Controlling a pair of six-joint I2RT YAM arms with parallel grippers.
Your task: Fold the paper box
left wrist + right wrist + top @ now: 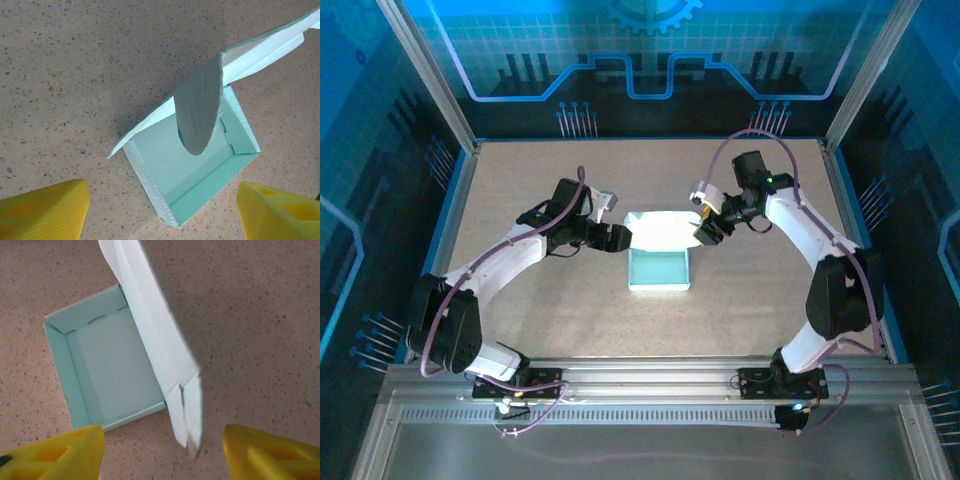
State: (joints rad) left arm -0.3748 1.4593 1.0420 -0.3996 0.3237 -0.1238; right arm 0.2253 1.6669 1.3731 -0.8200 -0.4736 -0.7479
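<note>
The paper box [658, 270] is a pale mint shallow tray near the table's middle, its lid [663, 229] standing up along the far wall. My left gripper [622, 238] is open just left of the lid's end. In the left wrist view its yellow fingers [42, 212] frame a corner of the box [200, 175], with a rounded side flap [199, 112] hanging over the tray. My right gripper [703, 232] is open at the lid's right end. The right wrist view has the lid [150, 330] and its flap tip [190, 427] between the spread fingers [272, 452], untouched.
The speckled beige tabletop [540, 310] surrounds the box. Metal frame posts [450, 190] and blue side panels bound the table. A rail [650, 380] with both arm bases runs along the near edge.
</note>
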